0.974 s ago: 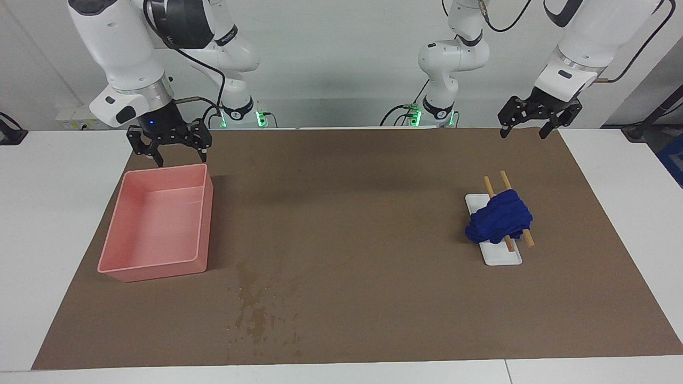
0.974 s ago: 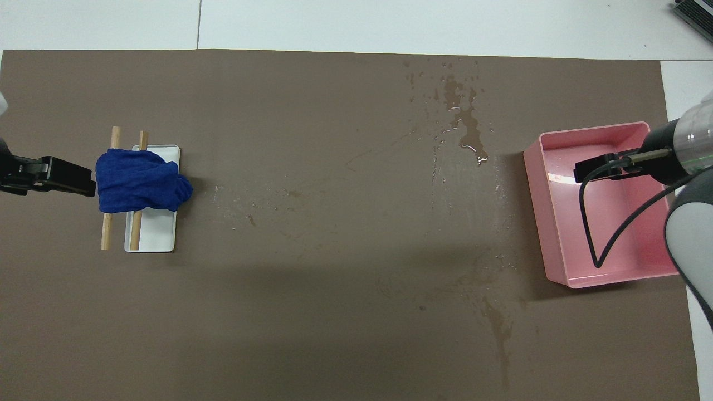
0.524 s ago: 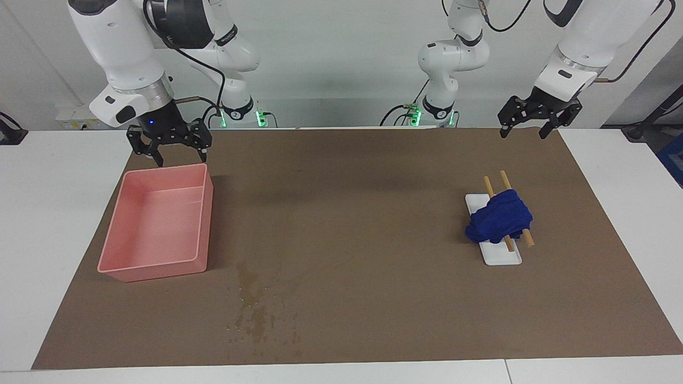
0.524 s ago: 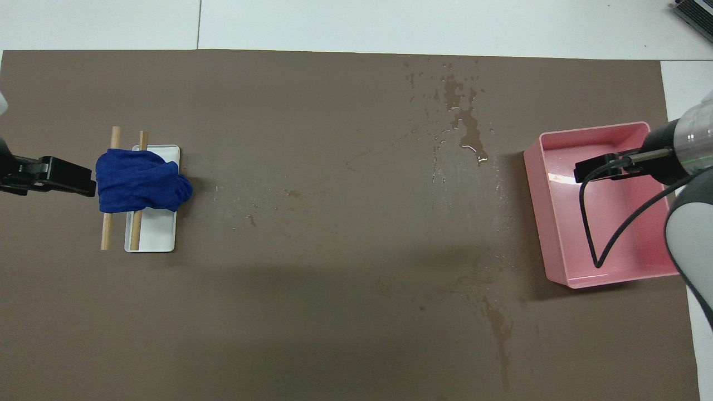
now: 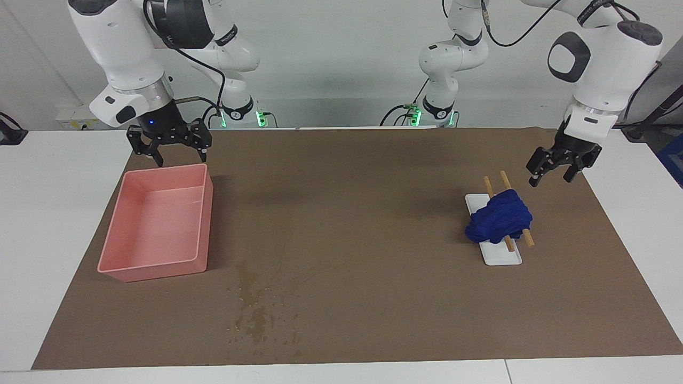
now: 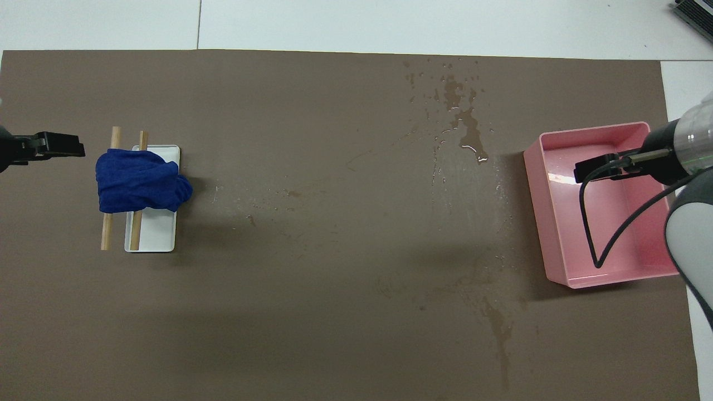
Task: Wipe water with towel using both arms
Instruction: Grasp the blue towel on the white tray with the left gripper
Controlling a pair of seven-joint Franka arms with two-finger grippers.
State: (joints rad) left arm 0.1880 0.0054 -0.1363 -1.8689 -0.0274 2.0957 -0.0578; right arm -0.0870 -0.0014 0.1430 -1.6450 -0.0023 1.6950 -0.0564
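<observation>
One relation mattered: towel [image 5: 500, 217] lay on white tray [image 5: 507, 258], just below my left gripper [image 5: 555, 172], jaws spread, empty; right gripper [image 5: 169, 146], open, empty, waited over pink bin [image 5: 155, 229].

White table [image 5: 48, 224] under brown mat [image 5: 352, 213]: pink bin [image 5: 155, 226], white tray [image 5: 501, 256], water [image 5: 256, 314]

A deep blue towel [image 5: 500, 216] drapes two tan wooden sticks [image 5: 489, 186] on a white tray [image 5: 501, 257]. The mat [image 5: 352, 213] is matte brown, with glossy darker water [image 5: 256, 314] blotches. The bin [image 5: 157, 226] is pink; the counter [image 5: 48, 213] white. Both claws are black on white arms.
</observation>
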